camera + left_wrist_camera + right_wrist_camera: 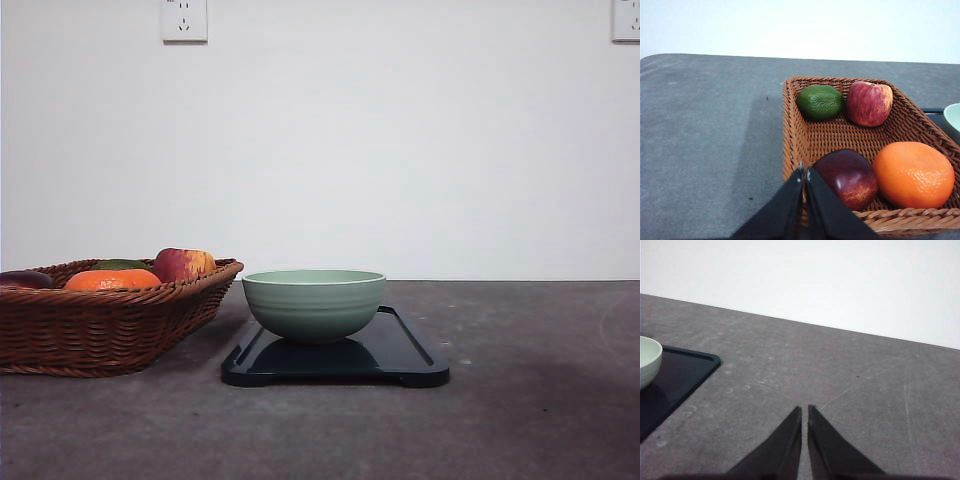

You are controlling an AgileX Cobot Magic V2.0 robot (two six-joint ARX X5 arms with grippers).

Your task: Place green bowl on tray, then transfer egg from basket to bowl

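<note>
Room: plain white wall (400, 150) behind a grey table (540, 400).
Basket (110, 325): left of tray, holding fruit.
Tray (405, 350): long axis running away from camera.
Green bowl (314, 303): upright on tray.
Left gripper (804, 172): pressed together, empty.
Right gripper (805, 410): pressed together, empty.

On the worktop (540, 400) there are one green bowl (314, 303), one black tray (400, 352) and one wicker basket (100, 325), the basket holding four fruits: one orange (913, 174), one red apple (869, 103), one dark plum (850, 177) and one green avocado (820, 102); two wall sockets (184, 20) show.
</note>
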